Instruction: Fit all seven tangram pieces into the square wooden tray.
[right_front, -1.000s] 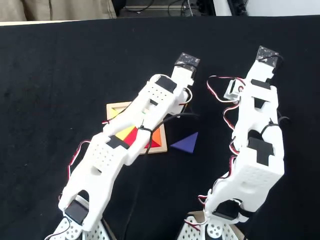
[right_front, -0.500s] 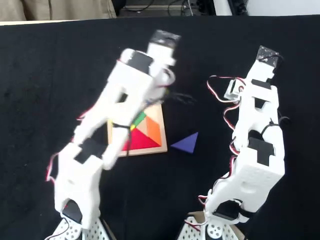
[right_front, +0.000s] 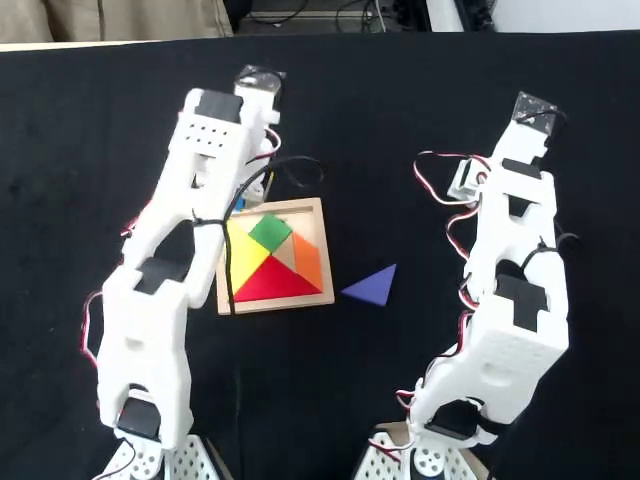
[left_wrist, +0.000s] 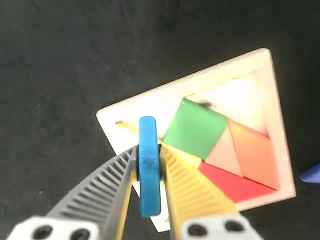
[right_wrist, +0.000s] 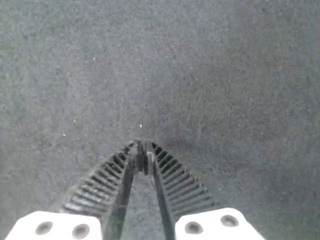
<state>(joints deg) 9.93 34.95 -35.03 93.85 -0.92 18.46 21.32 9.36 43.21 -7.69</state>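
- Left pincer (left_wrist: 148, 150) grips a blue piece (left_wrist: 149, 172) on edge, above the wooden tray (left_wrist: 150, 102) corner.
- Right pincer (right_wrist: 143, 150) is closed on nothing, above the black tabletop (right_wrist: 210, 70).

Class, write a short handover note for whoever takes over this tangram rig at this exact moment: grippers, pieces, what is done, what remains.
Left gripper: shut on a blue piece, held edge-on over a corner of the tray.
Right gripper: shut, empty, over the black cloth.
In the tray: green square, yellow triangle, red triangle, orange piece, pale piece.
Purple triangle: on the cloth beside the tray.
Done: five pieces seated, it seems.
Left: the blue piece and the purple triangle; bare wood shows at one corner.
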